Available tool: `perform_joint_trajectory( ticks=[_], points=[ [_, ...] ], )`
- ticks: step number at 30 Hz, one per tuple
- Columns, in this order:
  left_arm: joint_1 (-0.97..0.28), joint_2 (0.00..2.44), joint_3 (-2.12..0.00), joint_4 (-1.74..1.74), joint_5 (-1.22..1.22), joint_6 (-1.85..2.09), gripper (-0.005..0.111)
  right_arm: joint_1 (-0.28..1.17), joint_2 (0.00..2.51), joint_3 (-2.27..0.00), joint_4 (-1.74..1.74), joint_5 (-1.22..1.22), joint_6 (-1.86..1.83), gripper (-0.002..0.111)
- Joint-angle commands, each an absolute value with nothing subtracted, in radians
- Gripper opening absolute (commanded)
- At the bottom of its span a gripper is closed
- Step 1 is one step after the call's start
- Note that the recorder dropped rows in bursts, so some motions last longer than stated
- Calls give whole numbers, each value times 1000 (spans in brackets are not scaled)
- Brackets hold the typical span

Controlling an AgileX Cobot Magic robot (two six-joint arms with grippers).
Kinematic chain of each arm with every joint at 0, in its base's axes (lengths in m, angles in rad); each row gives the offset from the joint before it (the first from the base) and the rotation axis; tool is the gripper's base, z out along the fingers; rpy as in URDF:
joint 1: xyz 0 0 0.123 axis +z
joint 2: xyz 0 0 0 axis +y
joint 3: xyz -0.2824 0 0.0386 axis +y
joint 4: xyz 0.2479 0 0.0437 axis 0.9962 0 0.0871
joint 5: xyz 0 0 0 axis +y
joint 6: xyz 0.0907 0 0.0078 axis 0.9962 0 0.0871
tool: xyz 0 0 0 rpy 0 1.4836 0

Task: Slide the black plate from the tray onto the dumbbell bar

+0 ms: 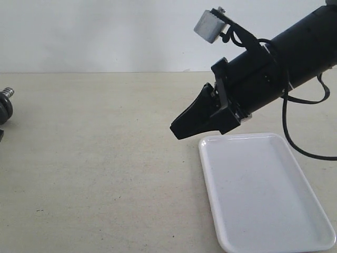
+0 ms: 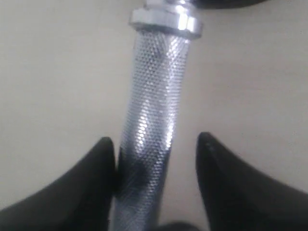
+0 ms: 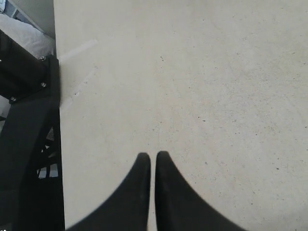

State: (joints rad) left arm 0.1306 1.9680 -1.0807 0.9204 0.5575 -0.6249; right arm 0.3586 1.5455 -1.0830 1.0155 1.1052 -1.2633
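The dumbbell bar (image 2: 154, 86) is a knurled chrome rod with a silver nut (image 2: 166, 19) and lies between the jaws of my left gripper (image 2: 154, 137). That gripper is open: one finger touches the rod, the other stands apart from it. In the exterior view only the bar's threaded end (image 1: 7, 93) shows at the far left edge, with a black plate (image 1: 4, 108) on it. The white tray (image 1: 263, 190) lies at the front right with its surface bare. My right gripper (image 1: 176, 132) hangs above the tray's far left corner, shut on nothing (image 3: 153, 154).
The beige table (image 1: 105, 174) stretches between the bar and the tray. A black cable (image 1: 288, 139) droops from the right arm over the tray's far right corner. A black frame (image 3: 29, 144) stands at the table's edge in the right wrist view.
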Motion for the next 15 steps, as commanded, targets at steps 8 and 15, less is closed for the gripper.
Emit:
perform_joint_trajectory(
  ticks=[8, 15],
  points=[
    [151, 1998, -1088, 767, 548, -568, 4, 358, 1534, -1082, 1018, 1049, -1286, 0],
    [118, 1998, -1088, 482, 543, -337, 4, 358, 1534, -1082, 1018, 969, -1277, 0]
  ],
)
